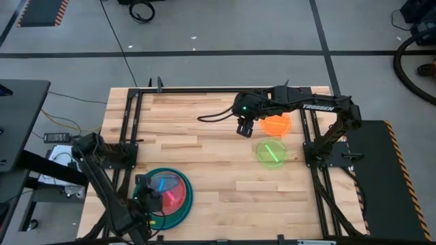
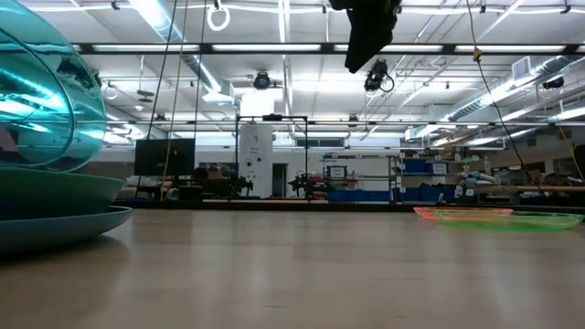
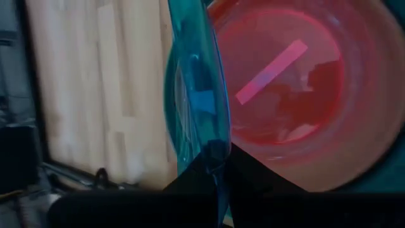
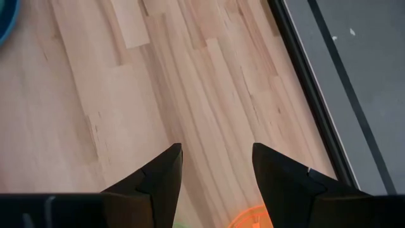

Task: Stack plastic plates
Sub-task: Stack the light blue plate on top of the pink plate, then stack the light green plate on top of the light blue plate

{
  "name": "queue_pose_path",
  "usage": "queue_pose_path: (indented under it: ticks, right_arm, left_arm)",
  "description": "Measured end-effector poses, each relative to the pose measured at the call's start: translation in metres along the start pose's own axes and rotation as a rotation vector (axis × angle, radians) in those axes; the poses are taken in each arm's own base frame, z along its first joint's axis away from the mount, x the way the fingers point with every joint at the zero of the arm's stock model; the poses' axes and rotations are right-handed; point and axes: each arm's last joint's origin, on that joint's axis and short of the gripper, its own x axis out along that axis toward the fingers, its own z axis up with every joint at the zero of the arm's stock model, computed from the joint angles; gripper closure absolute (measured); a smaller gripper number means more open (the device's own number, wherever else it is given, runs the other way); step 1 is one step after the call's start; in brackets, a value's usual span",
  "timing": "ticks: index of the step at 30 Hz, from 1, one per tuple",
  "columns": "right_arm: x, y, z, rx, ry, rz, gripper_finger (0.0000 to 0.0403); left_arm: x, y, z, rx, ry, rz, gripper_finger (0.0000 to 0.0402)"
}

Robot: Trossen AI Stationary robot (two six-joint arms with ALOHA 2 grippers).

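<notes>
At the table's near left, a stack of plates has a pink plate (image 1: 177,199) lying inside a larger teal plate (image 1: 187,204). Above the stack a small cyan plate (image 1: 163,182) stands steeply tilted, with my left gripper (image 1: 144,192) shut on it. In the low view the cyan plate (image 2: 37,100) rises over the stack (image 2: 55,196). At the far right an orange plate (image 1: 276,124) and a translucent green plate (image 1: 271,152) lie flat on the table. My right gripper (image 1: 244,128) hangs open above the wood beside the orange plate, nothing between its fingers. My left gripper pinches the cyan plate's rim (image 3: 214,151) between its two fingers, one on each face. The fingers slant down from the table's near left. The plate stands almost on edge over the pink plate (image 3: 285,95). Whether its far edge touches the stack I cannot tell.
The wooden table top (image 1: 204,156) lies bare between the stack and the two plates at the right. Black frame rails (image 1: 310,146) run along the table's sides. The right wrist view shows the orange plate's edge (image 4: 253,218) just below the open fingers.
</notes>
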Motion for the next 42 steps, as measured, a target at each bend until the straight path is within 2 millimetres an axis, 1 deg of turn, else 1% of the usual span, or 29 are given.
queue_pose_path:
  ticks: [4,7,12,14,17,21,25,29,34,42]
  right_arm:
    - [0.000,0.000,0.000,-0.001,0.001,0.000,0.0202]
    - [0.000,0.000,0.000,-0.002,0.001,0.001,0.0202]
    - [0.000,0.000,0.000,-0.001,0.002,0.005,0.0202]
    - [0.000,0.000,0.000,-0.001,0.002,0.005,0.0202]
    - [0.000,0.000,0.000,-0.001,0.002,0.006,0.0202]
    - [0.000,0.000,0.000,-0.002,0.006,0.012,0.0202]
    - [0.000,0.001,-0.002,-0.006,0.030,0.060,0.0202]
    - [0.000,0.002,-0.006,-0.011,0.070,0.079,0.0202]
    - [-0.001,0.001,-0.008,-0.011,0.087,0.077,0.0202]
    - [-0.001,0.001,-0.009,-0.015,0.104,0.078,0.0202]
  left_arm:
    - [0.010,-0.009,0.003,0.062,0.017,0.043,0.0377]
    - [0.016,-0.016,0.004,0.073,0.027,0.055,0.0377]
    - [0.018,-0.020,0.005,0.047,0.022,0.046,0.0376]
    - [0.018,-0.021,0.005,0.037,0.036,0.028,0.0366]
    - [0.018,-0.022,0.005,0.024,0.058,0.007,0.0337]
    - [0.018,-0.024,0.005,-0.035,0.065,-0.021,0.0284]
    - [0.018,-0.030,0.007,-0.103,0.081,-0.092,0.0237]
    - [0.017,-0.038,0.011,-0.141,0.067,-0.188,0.0206]
    - [0.016,-0.044,0.015,-0.166,0.042,-0.254,0.0199]
    - [0.018,-0.041,0.018,-0.172,0.031,-0.235,0.0204]
